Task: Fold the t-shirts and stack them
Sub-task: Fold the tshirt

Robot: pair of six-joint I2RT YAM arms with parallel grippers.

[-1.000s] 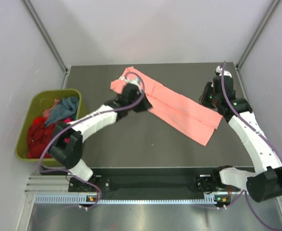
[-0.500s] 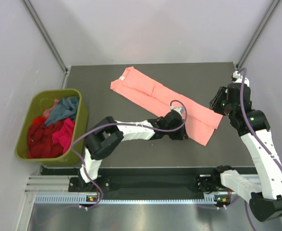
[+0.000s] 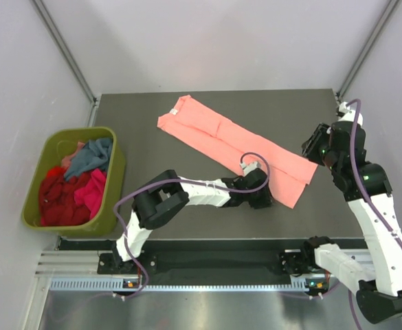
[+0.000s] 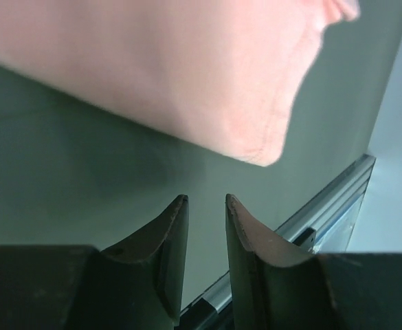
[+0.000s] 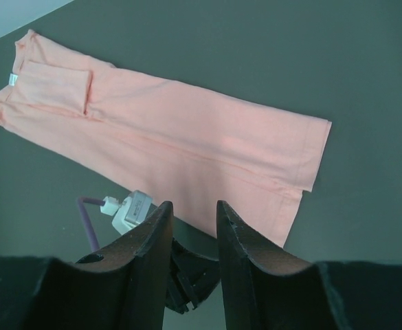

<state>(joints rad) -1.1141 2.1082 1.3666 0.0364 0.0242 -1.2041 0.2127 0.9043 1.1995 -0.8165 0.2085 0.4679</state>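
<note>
Since a second ago the left gripper (image 3: 259, 198) has travelled from the collar end of the long folded salmon-pink cotton t-shirt (image 3: 235, 141) down along its near side, and it now sits low over the dark grey table (image 3: 152, 165) beside the shirt's hem end. The right gripper (image 3: 313, 146), which was over the far hem corner, has drawn back to the right and hangs off the cloth near the table's right edge. The shirt itself lies as it did: a narrow strip running diagonally from the far left to the near right of the table.

In the left wrist view the left gripper (image 4: 206, 201) has its two fingers a narrow gap apart with nothing between them, only bare table below, and the rounded corner of the pink shirt (image 4: 187, 69) just ahead, not touched. In the right wrist view the right gripper (image 5: 192, 205) is likewise slightly spread and empty, looking down from above on the whole shirt (image 5: 173, 130).

At the left, on the table, the olive-green plastic bin (image 3: 119, 161) holds a crumpled red t-shirt (image 3: 53, 196), a magenta t-shirt (image 3: 91, 194) and a teal-blue t-shirt (image 3: 91, 157)
</note>
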